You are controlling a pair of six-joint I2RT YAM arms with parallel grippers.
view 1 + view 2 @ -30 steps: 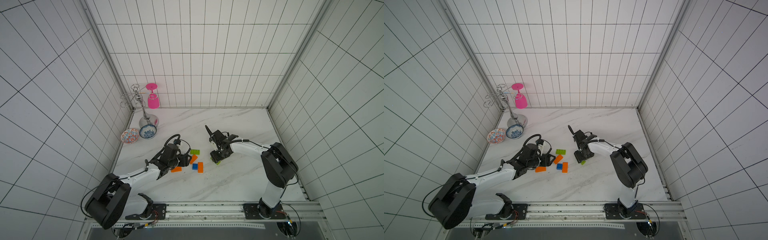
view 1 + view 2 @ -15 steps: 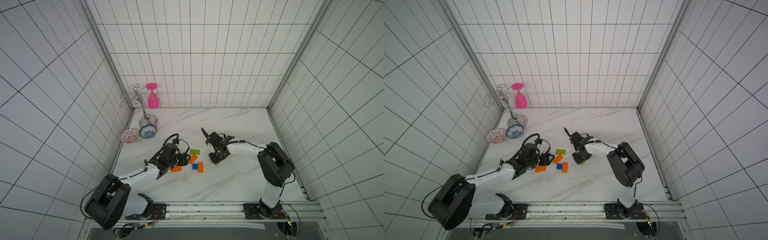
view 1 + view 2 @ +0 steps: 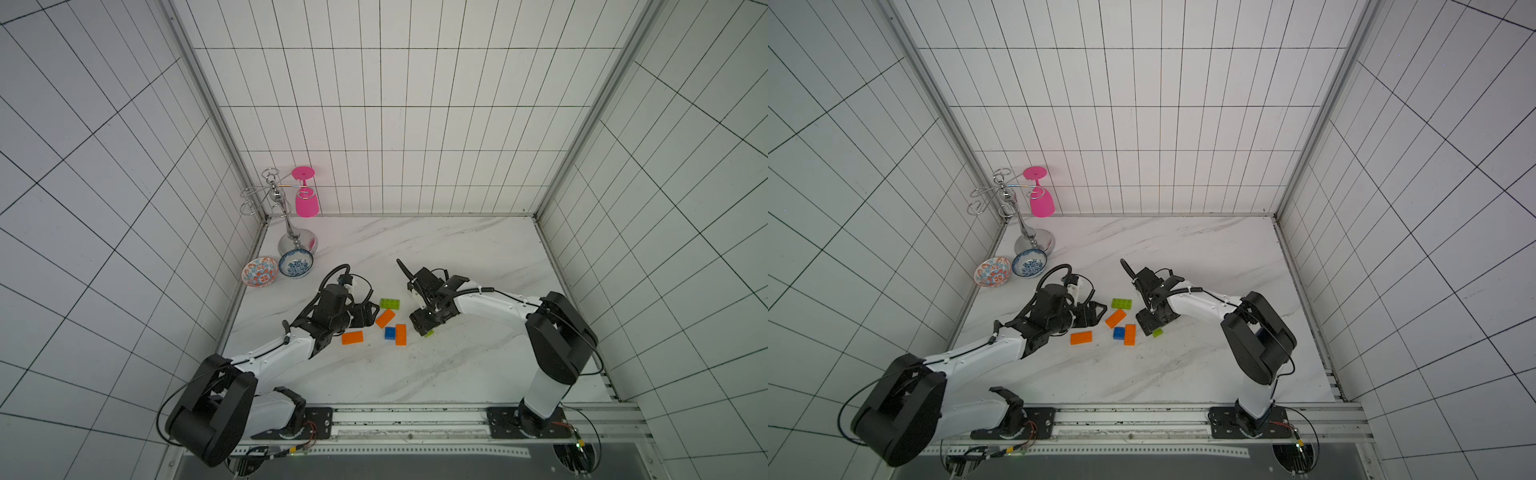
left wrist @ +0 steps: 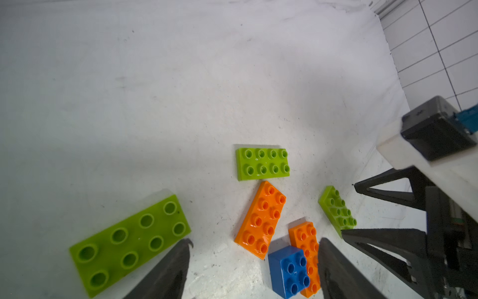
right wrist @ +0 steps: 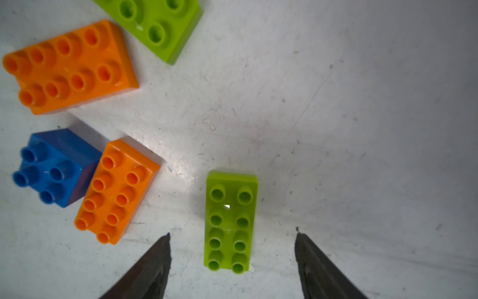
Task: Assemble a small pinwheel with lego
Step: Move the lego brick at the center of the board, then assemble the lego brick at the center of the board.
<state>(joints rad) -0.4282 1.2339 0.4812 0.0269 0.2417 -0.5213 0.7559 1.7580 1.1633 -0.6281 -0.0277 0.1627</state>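
— What's on the desk?

— Two arms reaching low over loose lego, studs up, no pinwheel joined yet. The left gripper is spread wide and grasps nothing. The right gripper is released too.

— What's under the right one?

— In both top views it covers all but a sliver of the near green brick. Its wrist view shows that whole brick flat between the jaws, touching neither.

— Another green?

— The far green brick shows only in the left wrist view, just outside one finger; from above that gripper hides it.

— Oranges?

— Three in both top views. The lone orange brick appears in neither wrist view. The blue square sits right against the end orange brick.
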